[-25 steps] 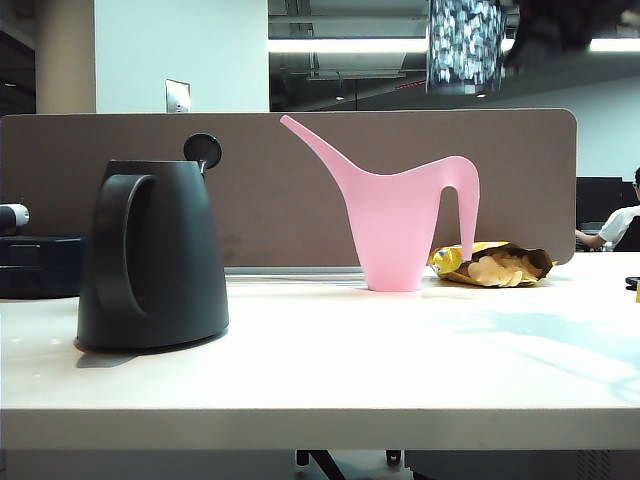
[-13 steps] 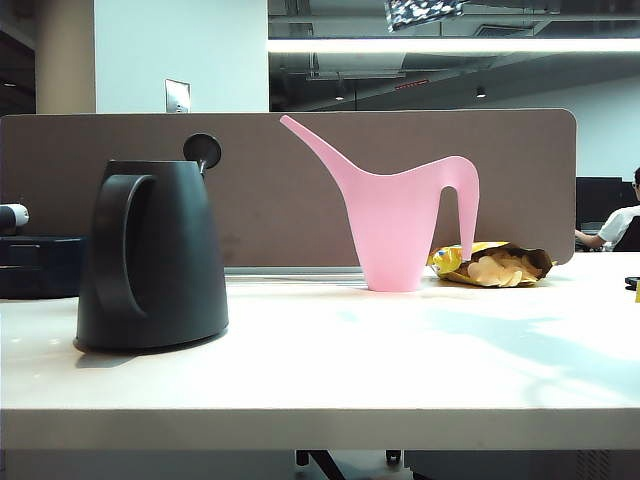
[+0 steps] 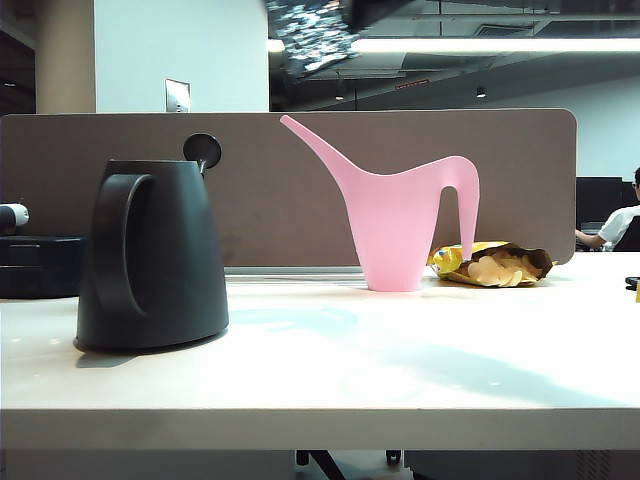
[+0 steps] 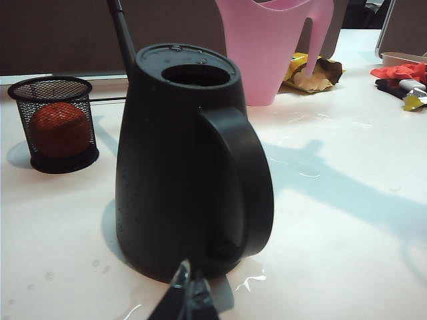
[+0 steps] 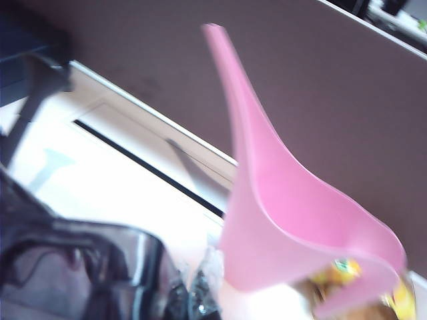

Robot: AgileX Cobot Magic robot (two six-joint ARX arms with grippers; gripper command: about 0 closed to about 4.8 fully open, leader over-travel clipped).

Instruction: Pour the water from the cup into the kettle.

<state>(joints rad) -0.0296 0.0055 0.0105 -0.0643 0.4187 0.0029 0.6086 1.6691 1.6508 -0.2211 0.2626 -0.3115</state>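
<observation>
Cup: the cup (image 3: pixel 310 35), tilted, hangs high above the tabletop (image 3: pixel 400 380), up and toward the pink watering can (image 3: pixel 400 225) from the kettle (image 3: pixel 150 255).
Right tool: the right tool (image 5: pixel 193 300) is clamped on the cup, by the dark glass beside it.
Kettle: upright on the tabletop, lid hole (image 4: pixel 197 75) facing up.
Key relation: the hole lies below the cup and off to the kettle's side; the right arm is nearer.
Left tool: the left tool (image 4: pixel 187 300) is held above the tabletop, short of the kettle, fingers together, empty.

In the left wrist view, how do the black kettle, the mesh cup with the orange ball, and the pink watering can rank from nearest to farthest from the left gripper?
1. Kettle: directly before the left gripper, nearest.
2. Mesh cup: further back, beside the kettle on the side away from its handle.
3. Pink watering can: behind the kettle, farthest.
</observation>
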